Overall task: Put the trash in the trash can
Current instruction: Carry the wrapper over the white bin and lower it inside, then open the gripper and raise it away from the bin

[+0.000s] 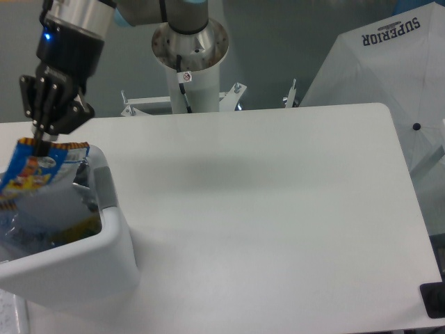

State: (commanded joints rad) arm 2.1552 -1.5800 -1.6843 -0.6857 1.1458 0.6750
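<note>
The packet (pixel 31 169) is held by its top orange edge in the gripper (pixel 42 144), whose fingers are pinched together on it, and it hangs over the open bin (pixel 76 268) at the table's (pixel 278 209) left front corner, its lower part lying inside the rim. A grey tab (pixel 104 186) is seen on the bin's right wall, just beside the packet. Clear crinkled material is seen in the bin below the packet; whether it is the bottle cannot be told. A cartoon figure in yellow and red is printed on the packet's blue face, but no lettering on it can be read. Behind the table the arm's white base column (pixel 189 66) is mounted, with a small round sticker (pixel 186 77) on it, too small to be read. At the upper right a white umbrella-like canopy (pixel 389 76) is placed past the table's edge, and the word "SUPERIOR" is printed on it in dark letters. A dark object (pixel 434 299) is cut off by the lower right corner.
</note>
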